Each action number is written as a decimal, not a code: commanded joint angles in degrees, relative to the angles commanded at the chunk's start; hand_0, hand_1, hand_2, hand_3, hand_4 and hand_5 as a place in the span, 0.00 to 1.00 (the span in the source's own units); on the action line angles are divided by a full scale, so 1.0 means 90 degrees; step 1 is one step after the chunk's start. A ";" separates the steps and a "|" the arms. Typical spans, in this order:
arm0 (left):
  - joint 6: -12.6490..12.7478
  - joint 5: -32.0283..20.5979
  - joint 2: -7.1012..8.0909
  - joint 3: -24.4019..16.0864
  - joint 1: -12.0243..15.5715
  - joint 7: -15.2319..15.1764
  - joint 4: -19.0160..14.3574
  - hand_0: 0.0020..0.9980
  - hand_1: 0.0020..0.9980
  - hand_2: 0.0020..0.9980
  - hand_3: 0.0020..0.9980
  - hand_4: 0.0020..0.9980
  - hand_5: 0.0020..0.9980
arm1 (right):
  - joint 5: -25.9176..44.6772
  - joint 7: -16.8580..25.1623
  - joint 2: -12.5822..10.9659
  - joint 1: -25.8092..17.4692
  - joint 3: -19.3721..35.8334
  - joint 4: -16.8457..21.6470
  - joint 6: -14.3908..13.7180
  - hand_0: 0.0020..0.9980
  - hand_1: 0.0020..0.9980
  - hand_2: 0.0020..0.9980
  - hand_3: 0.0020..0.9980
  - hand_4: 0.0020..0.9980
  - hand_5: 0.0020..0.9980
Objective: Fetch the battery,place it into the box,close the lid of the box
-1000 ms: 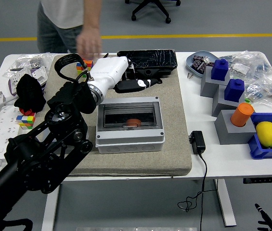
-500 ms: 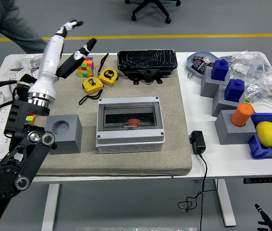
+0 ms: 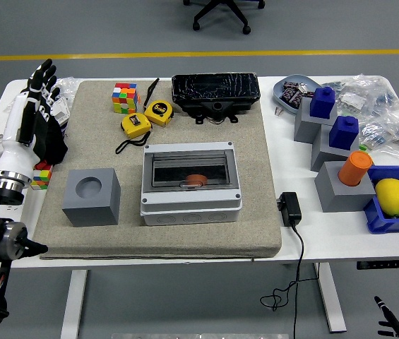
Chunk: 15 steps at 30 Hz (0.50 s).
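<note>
A grey box with a clear lid lies in the middle of the grey mat. The lid is shut flat. An orange battery shows inside it through the lid. My left hand is raised over the table's left edge, well left of the box, with fingers spread and holding nothing. A small part of my right hand shows at the bottom right corner, below the table.
A grey block with a round hole stands left of the box. Two yellow tape measures, a puzzle cube and a black case lie behind it. Grey stands with blue and orange pieces, a lemon and a charger are at right.
My left arm has swung back from over the mat to the table's left edge, hand still open. The person at the far side has left the view.
</note>
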 joint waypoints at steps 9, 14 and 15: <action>-0.0095 0.0386 0.0012 -0.0228 0.0138 0.0261 -0.0133 0.76 0.79 0.77 0.77 1.00 1.00 | 0.0013 -0.0101 -0.0089 0.0014 -0.0018 0.0000 0.0194 0.98 0.87 0.80 0.82 1.00 1.00; 0.0039 0.0397 -0.0142 -0.0249 0.0081 0.0196 -0.0181 0.75 0.78 0.76 0.77 1.00 1.00 | 0.0113 -0.0018 -0.0062 0.0000 -0.0129 0.0000 0.0138 0.96 0.84 0.79 0.81 1.00 1.00; 0.0061 0.0398 -0.0152 -0.0242 0.0072 0.0201 -0.0184 0.75 0.78 0.76 0.77 1.00 1.00 | 0.0119 -0.0017 -0.0051 -0.0002 -0.0142 0.0000 0.0141 0.96 0.84 0.79 0.81 1.00 1.00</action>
